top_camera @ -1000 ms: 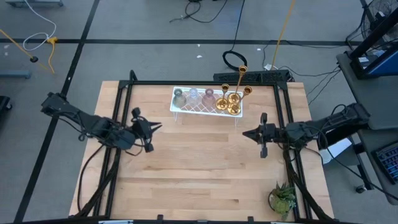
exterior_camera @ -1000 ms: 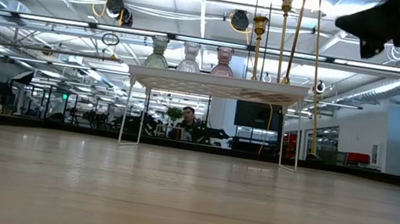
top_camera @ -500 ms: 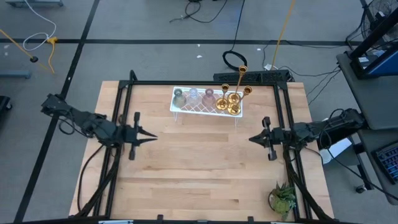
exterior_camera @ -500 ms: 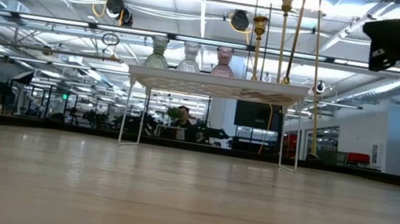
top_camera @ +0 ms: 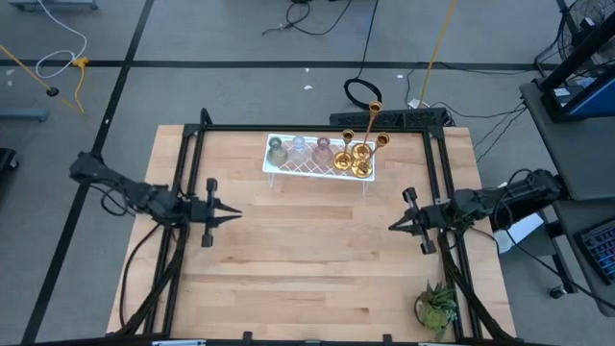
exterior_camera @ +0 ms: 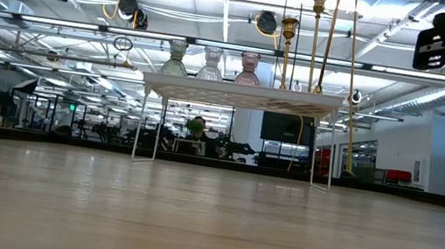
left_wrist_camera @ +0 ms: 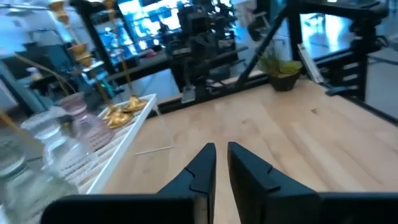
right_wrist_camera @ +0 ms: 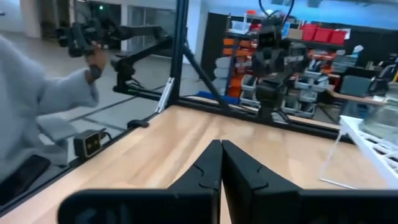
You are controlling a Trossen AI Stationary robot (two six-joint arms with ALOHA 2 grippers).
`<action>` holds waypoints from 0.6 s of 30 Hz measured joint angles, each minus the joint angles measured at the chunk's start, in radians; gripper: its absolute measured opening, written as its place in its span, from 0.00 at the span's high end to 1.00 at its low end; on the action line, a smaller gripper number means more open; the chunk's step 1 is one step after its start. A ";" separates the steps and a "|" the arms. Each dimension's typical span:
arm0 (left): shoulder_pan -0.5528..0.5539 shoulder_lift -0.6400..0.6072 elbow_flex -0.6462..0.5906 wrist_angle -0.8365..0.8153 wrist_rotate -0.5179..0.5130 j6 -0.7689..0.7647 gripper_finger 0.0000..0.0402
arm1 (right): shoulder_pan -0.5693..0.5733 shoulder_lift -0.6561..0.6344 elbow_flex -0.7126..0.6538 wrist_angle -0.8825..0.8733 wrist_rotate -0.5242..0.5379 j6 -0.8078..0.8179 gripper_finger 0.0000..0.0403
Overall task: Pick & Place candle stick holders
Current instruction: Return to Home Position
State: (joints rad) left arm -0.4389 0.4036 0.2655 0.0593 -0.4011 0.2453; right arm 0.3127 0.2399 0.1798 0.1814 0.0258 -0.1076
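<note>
Three small glass holders, greenish [top_camera: 278,149], clear [top_camera: 299,149] and pinkish [top_camera: 324,150], stand by their bases on the left part of the white lattice tray [top_camera: 288,169]. Three gold holders [top_camera: 359,159] stand by their round bases on its right end. The low view shows the glass ones [exterior_camera: 211,64] and the gold stems [exterior_camera: 313,41] on the tray top [exterior_camera: 241,92]. My left gripper [top_camera: 233,213] is slightly open and empty over the table's left middle. My right gripper [top_camera: 393,228] is shut and empty over the right middle. Both point toward the table's centre.
A small green potted plant [top_camera: 437,308] stands at the table's near right corner. A black frame [top_camera: 192,154] runs along the table's edges. Bare wood [top_camera: 307,250] lies between the grippers. A person's grey sleeve [right_wrist_camera: 37,93] shows beyond the table in the right wrist view.
My right gripper has drawn back toward the table's right and near edges. My left gripper has turned about its own axis and shifted a little toward the near edge. The holders and the tray have stayed where they were.
</note>
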 joint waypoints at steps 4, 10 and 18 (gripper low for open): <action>0.034 -0.065 -0.090 0.065 -0.046 0.011 0.88 | -0.034 -0.002 -0.026 0.032 -0.004 -0.047 1.00; 0.123 -0.142 -0.219 0.232 -0.040 0.063 0.88 | -0.106 -0.002 -0.063 0.081 -0.086 -0.065 1.00; 0.244 -0.182 -0.250 0.219 -0.025 0.049 0.88 | -0.243 -0.002 -0.080 0.101 -0.147 -0.037 1.00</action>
State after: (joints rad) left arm -0.1944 0.2213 0.0151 0.2782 -0.4257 0.2947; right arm 0.0698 0.2379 0.0998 0.2826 -0.1208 -0.1442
